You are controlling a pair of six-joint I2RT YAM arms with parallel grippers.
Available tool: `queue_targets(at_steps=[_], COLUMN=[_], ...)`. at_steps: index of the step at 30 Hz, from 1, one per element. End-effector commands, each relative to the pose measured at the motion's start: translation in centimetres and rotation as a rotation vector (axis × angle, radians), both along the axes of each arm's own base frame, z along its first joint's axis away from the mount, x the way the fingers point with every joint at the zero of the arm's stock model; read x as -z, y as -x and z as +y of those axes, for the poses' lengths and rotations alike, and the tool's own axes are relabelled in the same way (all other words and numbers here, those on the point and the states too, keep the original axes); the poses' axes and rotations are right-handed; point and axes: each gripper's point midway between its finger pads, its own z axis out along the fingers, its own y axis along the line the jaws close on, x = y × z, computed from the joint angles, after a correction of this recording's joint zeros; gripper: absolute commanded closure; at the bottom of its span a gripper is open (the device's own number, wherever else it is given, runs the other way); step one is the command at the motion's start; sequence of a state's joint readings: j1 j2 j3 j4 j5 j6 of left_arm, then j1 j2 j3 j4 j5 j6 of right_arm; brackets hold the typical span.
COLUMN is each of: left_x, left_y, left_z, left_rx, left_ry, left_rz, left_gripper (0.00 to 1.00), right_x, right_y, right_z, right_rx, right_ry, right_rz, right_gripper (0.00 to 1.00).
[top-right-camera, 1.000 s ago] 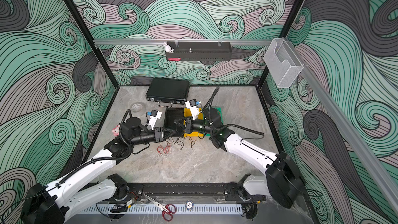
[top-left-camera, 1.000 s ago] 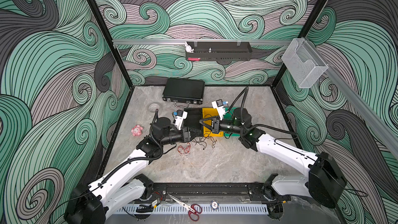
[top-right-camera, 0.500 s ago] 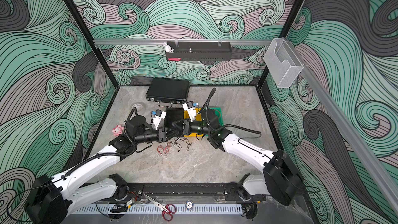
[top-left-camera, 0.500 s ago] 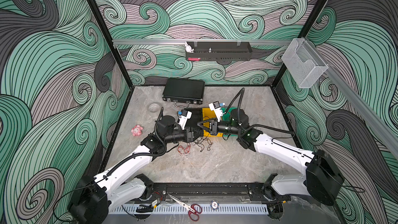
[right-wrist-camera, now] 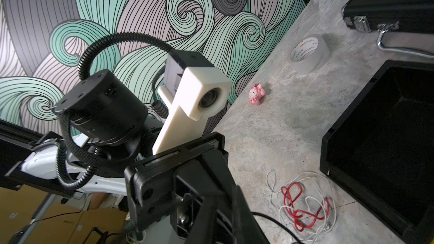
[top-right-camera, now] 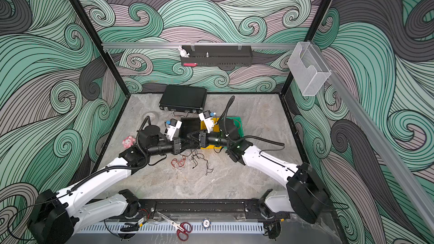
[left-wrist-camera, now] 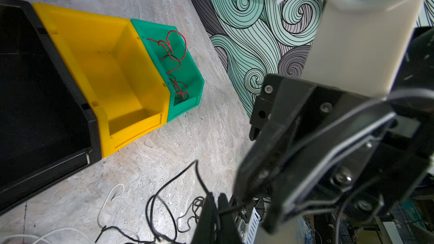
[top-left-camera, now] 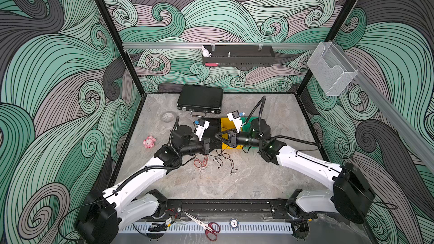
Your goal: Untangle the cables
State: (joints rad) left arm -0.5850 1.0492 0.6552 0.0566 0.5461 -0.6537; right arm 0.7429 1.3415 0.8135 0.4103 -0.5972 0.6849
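free: front tabletop [top-left-camera: 225, 184] | obstacle: bins [top-left-camera: 225, 126] just behind cables [top-left-camera: 219, 160]

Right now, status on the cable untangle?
Left gripper jaws shut on a black cable. Right gripper nose to nose with it, jaws unclear. Red and white cables tangled on the table. Bins close behind.

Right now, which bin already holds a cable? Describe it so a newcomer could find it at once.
Start at the black case at the far end; just in front of it a black bin, a yellow bin and a green bin stand side by side. Take the green bin, the end one: it holds a tangled red cable, while its yellow neighbour is empty.
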Motion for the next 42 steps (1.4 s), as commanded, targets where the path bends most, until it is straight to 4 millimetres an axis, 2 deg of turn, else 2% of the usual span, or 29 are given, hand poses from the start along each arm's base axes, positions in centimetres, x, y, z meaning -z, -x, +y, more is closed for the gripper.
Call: queue_targets(at_steps=[1,6,14,20,25,30,36,42], left_x=[-1.6,-1.2,-1.3,-3.3,-4.3,-5.2,-6.2,-7.1], left_y=[-0.8,-1.3,-2.2,-2.1,-1.9,-1.6,-1.4,-0.8], left_z=[0.5,0.9,1.5,1.4,1.5,1.4,1.4,1.3], left_rx=[-0.050,-0.080,-0.136,-0.134,-0.142,-0.138,-0.139,-0.121], left_ry=[-0.015,-0.050,-0.076,-0.053,-0.029,0.001,0.026,0.066], left_rz=[-0.040,-0.034,-0.036,-0.054,-0.049,-0.041,-0.042,-0.044], left_gripper=[1.00,1.00,1.00,1.00,1.00,1.00,1.00,1.00], right_x=[-0.8,0.2,3.1,7.1,8.9,9.1,9.6,10.7], right_y=[-0.2,0.3,1.1,1.3,1.9,2.1,1.6,-0.1], right_z=[-0.3,-1.5,-5.0,-6.9,-6.9,-6.1,-5.2,-4.6], right_rx=[0.019,0.039,0.124,0.159,0.124,0.081,0.063,0.098], right_ry=[0.012,0.077,0.250,0.367,0.375,0.338,0.330,0.363], right_rz=[-0.032,-0.034,-0.050,-0.027,-0.046,-0.079,-0.090,-0.096], right_gripper=[0.74,0.66,0.56,0.53,0.47,0.36,0.35,0.41])
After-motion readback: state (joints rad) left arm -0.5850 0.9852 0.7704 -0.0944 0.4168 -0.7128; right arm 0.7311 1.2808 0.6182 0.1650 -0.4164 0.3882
